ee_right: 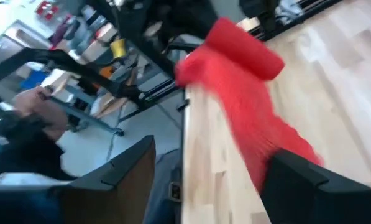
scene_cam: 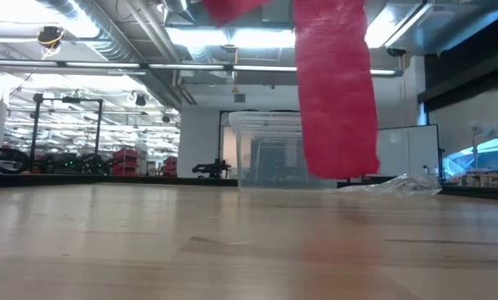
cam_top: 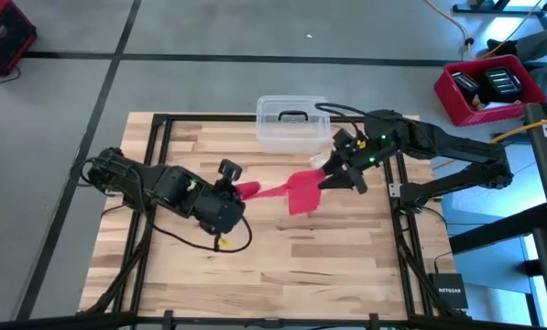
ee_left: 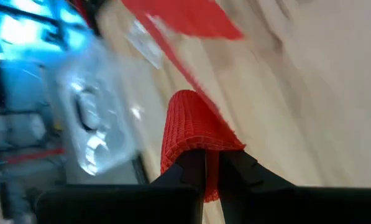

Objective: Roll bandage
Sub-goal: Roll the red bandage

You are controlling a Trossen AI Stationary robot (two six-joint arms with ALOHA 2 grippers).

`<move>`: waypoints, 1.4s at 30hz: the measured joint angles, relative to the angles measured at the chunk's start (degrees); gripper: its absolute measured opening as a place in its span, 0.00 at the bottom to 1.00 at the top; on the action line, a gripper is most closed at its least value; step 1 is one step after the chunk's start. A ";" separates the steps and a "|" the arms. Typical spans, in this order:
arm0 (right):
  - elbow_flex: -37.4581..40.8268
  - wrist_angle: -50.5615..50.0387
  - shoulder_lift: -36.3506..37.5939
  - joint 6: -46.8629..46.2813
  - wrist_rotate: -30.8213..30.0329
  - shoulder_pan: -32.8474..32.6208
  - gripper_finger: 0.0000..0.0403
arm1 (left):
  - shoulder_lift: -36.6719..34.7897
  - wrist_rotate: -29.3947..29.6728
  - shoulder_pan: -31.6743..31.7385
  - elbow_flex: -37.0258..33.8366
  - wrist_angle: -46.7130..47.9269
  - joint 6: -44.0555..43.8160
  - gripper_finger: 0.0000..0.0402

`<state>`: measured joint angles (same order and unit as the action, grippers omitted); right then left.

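The bandage (cam_top: 291, 191) is a bright red fabric strip held up in the air between my two grippers, above the middle of the wooden table (cam_top: 264, 266). My left gripper (cam_top: 235, 190) is shut on its rolled end (ee_left: 194, 127). From there the strip runs toward the table's right side to my right gripper (cam_top: 330, 179), which stands open with wide jaws (ee_right: 211, 149). In the low view a broad length of the bandage (scene_cam: 336, 92) hangs straight down, its lower edge clear of the table. My left gripper pinches the bandage's rolled or folded-over end (ee_left: 211, 158) between its two fingers, which slant downward. The red bulge stands out beyond the fingertips, lifted clear of the table. The strip leaves it and runs toward the other arm. My right gripper is open, and the strip reaches one of its fingers (ee_right: 309, 186) and seems to lie over it (ee_right: 275, 149). That finger hides the place of contact. Beyond it the bandage hangs down slack, off the table.
A clear plastic box (cam_top: 291, 122) with a dark handle stands at the table's far edge. A crinkled clear wrapper (scene_cam: 399, 185) lies beside it near my right gripper. A person's hand (ee_right: 30, 102) shows beyond the table. The near half of the table holds nothing.
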<state>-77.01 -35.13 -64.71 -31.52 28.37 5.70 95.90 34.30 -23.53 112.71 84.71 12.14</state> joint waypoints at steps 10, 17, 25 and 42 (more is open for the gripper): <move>-0.07 3.19 4.78 -0.65 -3.31 5.62 0.62 | 0.00 -17.78 -0.13 0.00 1.07 -9.16 0.04; -0.07 -4.17 4.98 7.83 -4.59 8.79 0.62 | 0.02 -30.42 -0.03 0.02 -0.10 -19.78 0.04; 6.65 -4.07 3.47 19.68 -15.31 5.56 0.62 | 0.02 -22.37 2.52 0.02 2.83 -31.39 0.04; 34.00 43.00 -5.45 22.89 -12.27 -8.67 0.62 | 0.04 -19.14 9.08 0.02 0.59 -33.74 0.04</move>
<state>-43.01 7.87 -70.15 -8.63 16.10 -2.97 95.94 15.16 -14.45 112.73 85.30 -21.60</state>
